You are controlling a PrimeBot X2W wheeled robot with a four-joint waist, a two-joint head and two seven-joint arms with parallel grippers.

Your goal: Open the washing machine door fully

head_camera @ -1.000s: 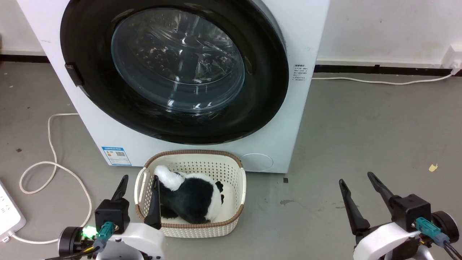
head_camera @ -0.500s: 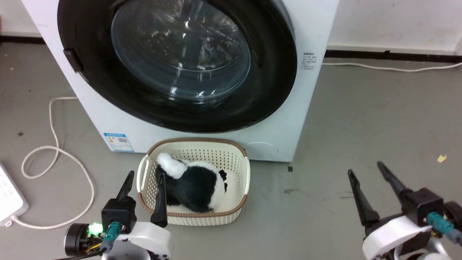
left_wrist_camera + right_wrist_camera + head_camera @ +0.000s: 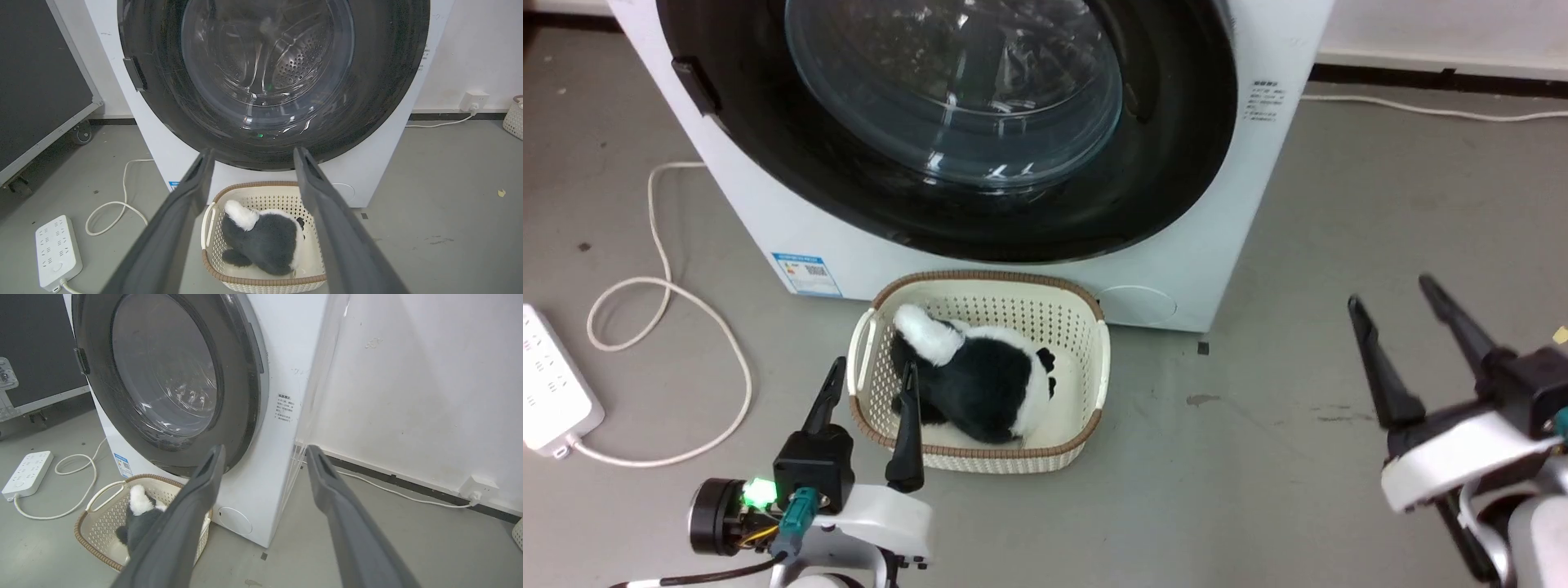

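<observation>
Fingers (image 3: pixel 905 433) of left gripper (image 3: pixel 874 367) spread wide, holding nothing, low by the near-left rim of the basket (image 3: pixel 1104 367). Right gripper (image 3: pixel 1390 291) also wide open and empty, over bare floor well right of the basket. Washing machine door (image 3: pixel 1176 163) looks closed, flush on the front of the washing machine (image 3: pixel 858 261), neither gripper touching it. Black-and-white plush toy (image 3: pixel 980 384) lies in the basket just before the machine. Power strip (image 3: pixel 551 376) on the floor, far left.
</observation>
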